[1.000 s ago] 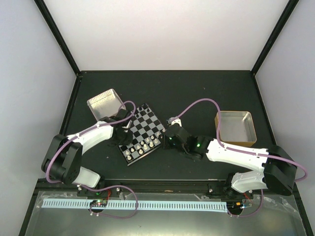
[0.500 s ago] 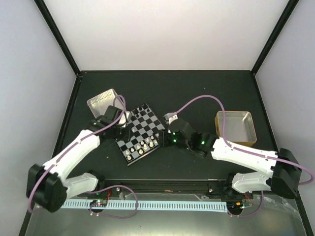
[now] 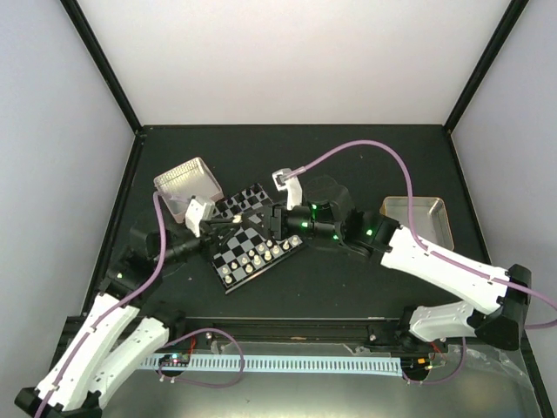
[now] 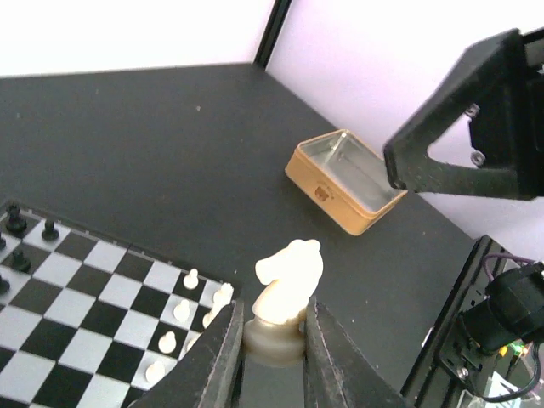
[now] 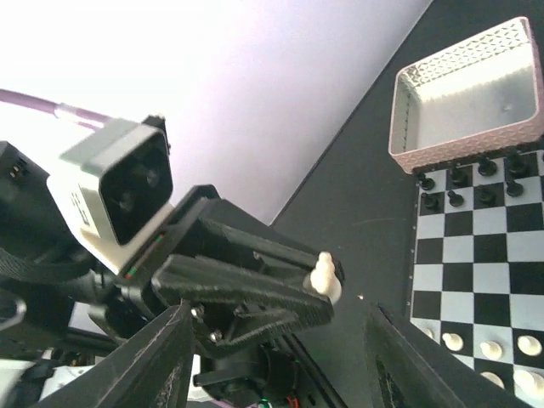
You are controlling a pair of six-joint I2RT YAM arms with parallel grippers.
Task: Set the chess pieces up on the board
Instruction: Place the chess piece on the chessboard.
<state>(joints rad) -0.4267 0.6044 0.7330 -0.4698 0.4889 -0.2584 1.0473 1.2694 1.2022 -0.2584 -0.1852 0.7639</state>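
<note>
The board [image 3: 252, 237] lies at an angle at mid-table. Cream-white chess pieces [image 3: 258, 256] stand along its near edge and small black pieces [image 3: 244, 193] along its far edge. My left gripper [image 3: 228, 225] hovers over the board's left side, shut on a cream-white knight [image 4: 287, 285] held by its base. The right wrist view shows that knight [image 5: 325, 277] between the left fingers [image 5: 246, 293]. My right gripper [image 3: 278, 218] is open and empty over the board's right side, facing the left gripper. White pawns [image 4: 180, 310] show on the board [image 4: 76, 293] below.
A pale mesh tray [image 3: 185, 183] sits left of the board; it also shows in the right wrist view [image 5: 469, 95]. A gold tin [image 3: 419, 221] stands open at the right and shows in the left wrist view [image 4: 344, 180]. Purple cables arc over both arms.
The left arm has stretched out and lifted, its gripper now over the board's left side. The right gripper has risen and moved left, in over the board's right side.
</note>
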